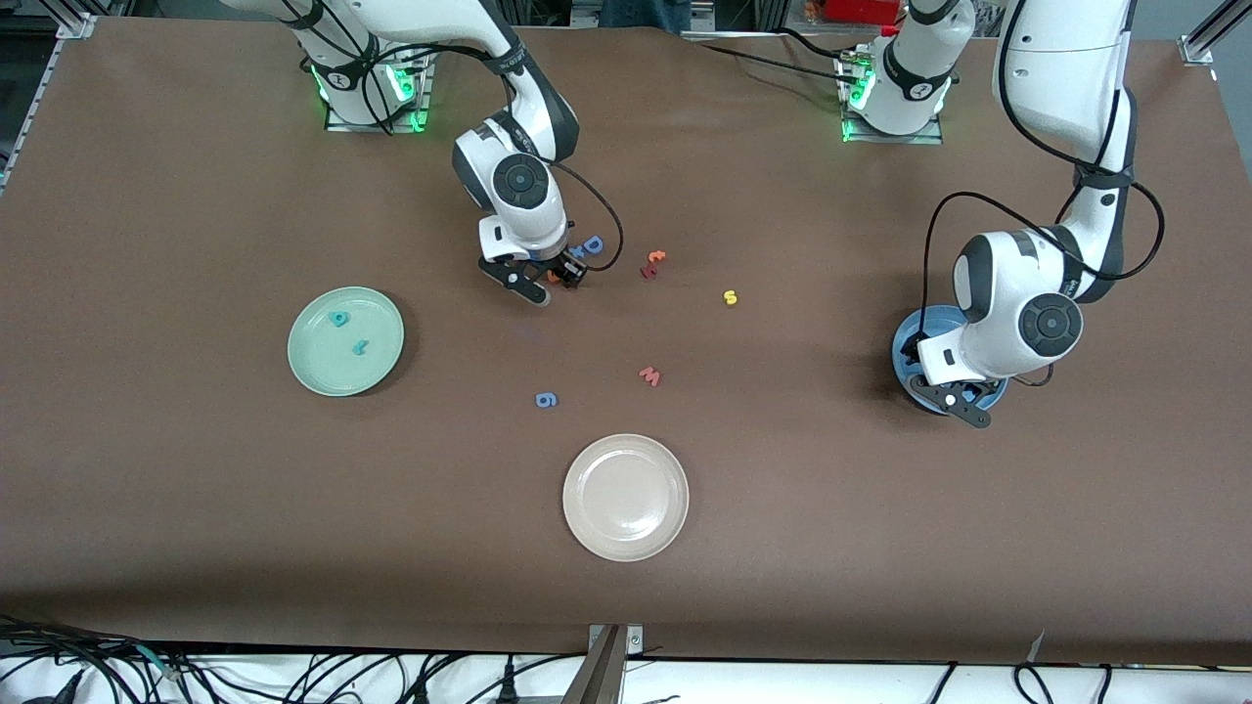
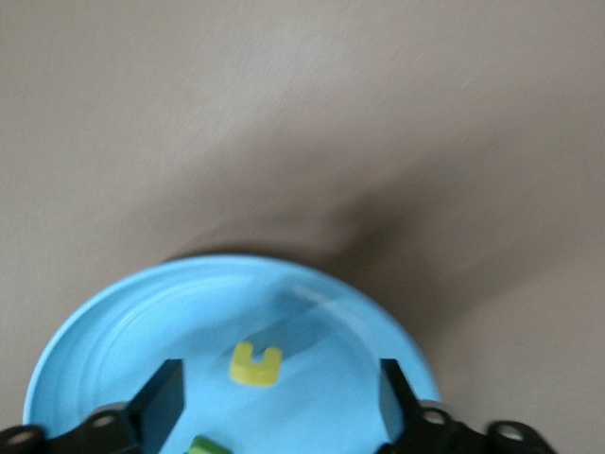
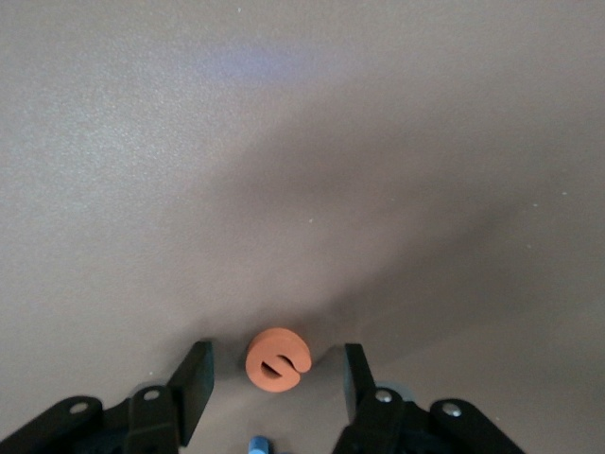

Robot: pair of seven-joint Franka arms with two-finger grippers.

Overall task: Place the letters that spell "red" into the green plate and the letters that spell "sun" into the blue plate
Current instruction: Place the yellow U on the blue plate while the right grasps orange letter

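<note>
The orange e (image 3: 277, 359) lies flat on the table (image 1: 196, 489) beside the blue D (image 1: 593, 244), between the right gripper's (image 3: 274, 378) open fingers, which should close squarely on it, while the left gripper (image 2: 274, 397) hangs open over the blue plate (image 2: 113, 312).

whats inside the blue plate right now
In the blue plate lie a yellow u/n letter and a green piece at the picture's edge. The open left tool hangs over the plate, and from the front camera the arm covers most of it.
</note>
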